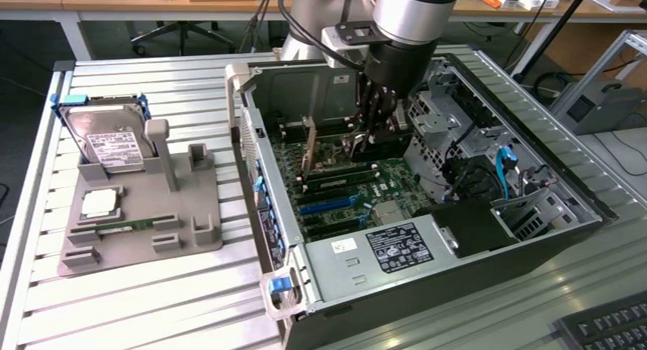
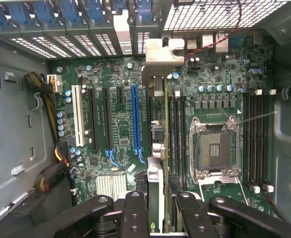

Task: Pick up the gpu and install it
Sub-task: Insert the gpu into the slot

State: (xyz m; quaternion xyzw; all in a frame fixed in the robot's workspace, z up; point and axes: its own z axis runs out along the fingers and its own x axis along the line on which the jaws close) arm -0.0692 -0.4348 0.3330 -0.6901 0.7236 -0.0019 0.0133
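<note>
**Card held over the board, insertion under way**

The gpu (image 2: 157, 124) stands edge-on at the wrist frame's centre, pinched by the gripper (image 2: 157, 208) above the motherboard (image 2: 120, 124). I judge seating in progress; next needs square alignment with a slot. Counted in the exterior view: one computer case (image 1: 404, 214), one hard drive (image 1: 111, 142), one parts tray (image 1: 142, 236).

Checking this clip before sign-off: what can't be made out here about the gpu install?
- Exterior view: the gripper hides part of the gpu.
- Wrist view: gpu edge-on; whether it is seated in its slot is unclear.
- Wrist view: fingers cut off by the picture's edge.
</note>
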